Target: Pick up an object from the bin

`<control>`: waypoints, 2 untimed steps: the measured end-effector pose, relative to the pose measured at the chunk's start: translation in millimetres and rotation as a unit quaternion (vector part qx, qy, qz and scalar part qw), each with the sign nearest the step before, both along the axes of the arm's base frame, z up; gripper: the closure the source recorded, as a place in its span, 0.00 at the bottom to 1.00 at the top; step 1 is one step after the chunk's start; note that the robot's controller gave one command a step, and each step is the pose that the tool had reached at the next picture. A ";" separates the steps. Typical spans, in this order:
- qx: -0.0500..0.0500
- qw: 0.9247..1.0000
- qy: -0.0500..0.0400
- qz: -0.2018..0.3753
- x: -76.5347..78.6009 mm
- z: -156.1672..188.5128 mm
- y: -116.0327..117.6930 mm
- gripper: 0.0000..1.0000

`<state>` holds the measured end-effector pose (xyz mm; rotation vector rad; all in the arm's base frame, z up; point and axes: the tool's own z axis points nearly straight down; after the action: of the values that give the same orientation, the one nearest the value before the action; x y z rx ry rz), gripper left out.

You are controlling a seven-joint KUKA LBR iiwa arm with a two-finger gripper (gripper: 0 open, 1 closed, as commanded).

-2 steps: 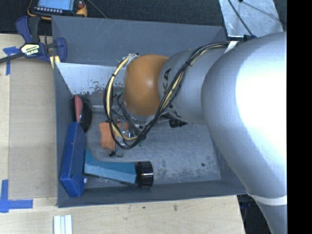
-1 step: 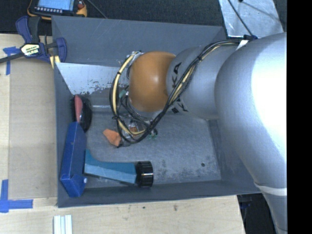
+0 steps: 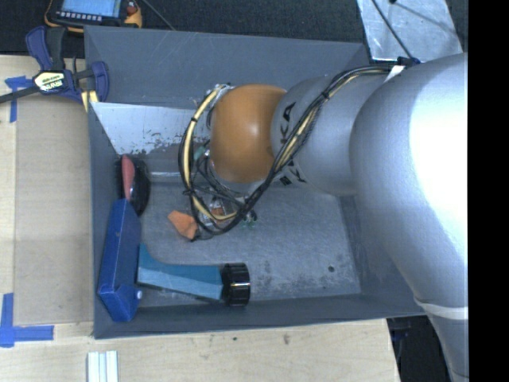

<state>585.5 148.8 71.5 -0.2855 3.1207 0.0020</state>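
The gripper (image 3: 211,213) was seen lowered over the middle of the grey metal bin (image 3: 334,253), largely hidden beneath the arm's rounded orange cover (image 3: 242,134) and its looped cables. How far it was opened could not be told, and nothing was seen held in it. A small orange wedge-shaped piece (image 3: 184,224) was found on the bin floor just beside the gripper, on its left. Further left, a red and black oblong object (image 3: 134,183) was seen lying above a long dark-blue block (image 3: 118,265), and a pale-blue handle-shaped object with a black round cap (image 3: 187,281) was laid along the near wall.
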 end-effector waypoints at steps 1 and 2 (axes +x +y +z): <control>0.000 1.000 0.000 0.000 0.1 0.2 0.1 1.00; 0.000 1.000 0.000 0.000 0.4 0.8 0.1 1.00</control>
<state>585.9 149.0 72.3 -0.2846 3.1207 0.0024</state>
